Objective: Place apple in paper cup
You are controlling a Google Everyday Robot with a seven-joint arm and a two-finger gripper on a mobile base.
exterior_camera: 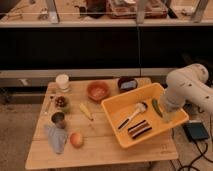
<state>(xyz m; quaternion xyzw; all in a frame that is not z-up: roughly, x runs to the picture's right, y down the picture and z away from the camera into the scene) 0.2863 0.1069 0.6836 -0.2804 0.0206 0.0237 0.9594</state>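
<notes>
The apple [76,139], small and orange-red, lies near the front left of the wooden table [100,150]. The white paper cup [62,82] stands upright at the back left corner, well behind the apple. My white arm [187,85] comes in from the right. Its gripper [168,113] hangs low over the right side of a yellow bin, far from both the apple and the cup. I see nothing held in it.
A yellow bin [117,106] holds a white utensil, a green item and dark bars. An orange-brown bowl [98,90], a dark bowl [127,83], a metal cup [58,119], a grey-blue cloth [56,138] and a yellow item [86,111] share the table.
</notes>
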